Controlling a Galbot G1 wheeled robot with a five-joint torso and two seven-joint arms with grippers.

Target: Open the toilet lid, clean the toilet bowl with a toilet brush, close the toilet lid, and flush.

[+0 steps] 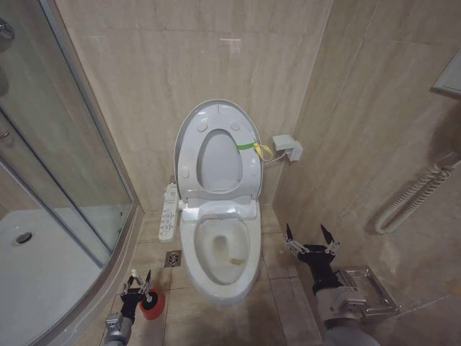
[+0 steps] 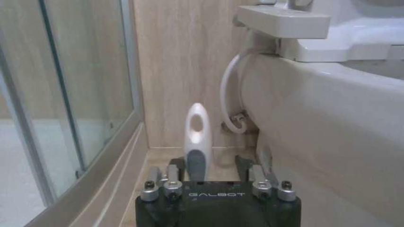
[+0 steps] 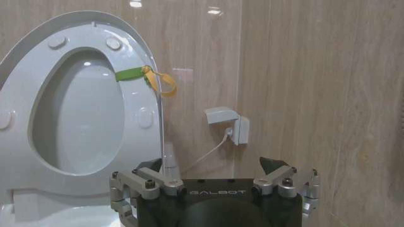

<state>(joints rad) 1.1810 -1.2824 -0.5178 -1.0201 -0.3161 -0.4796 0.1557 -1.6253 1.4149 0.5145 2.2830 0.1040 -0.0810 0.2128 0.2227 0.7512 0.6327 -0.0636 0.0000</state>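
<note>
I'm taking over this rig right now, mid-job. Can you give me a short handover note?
Left claw: low by the floor left of the toilet, open, astride the slim white toilet brush handle, which stands in its small round red cup holder; not yet gripped.
Right claw: open, empty, held to the right of the white ceramic toilet bowl.
Large white oval toilet lid: raised against the wall, with the ring seat.
Done: lid opened.
Left: grasp brush, scrub the stained bowl, close lid, flush.

Toilet lid (image 1: 216, 148) upright, bowl (image 1: 220, 252) stained
</note>
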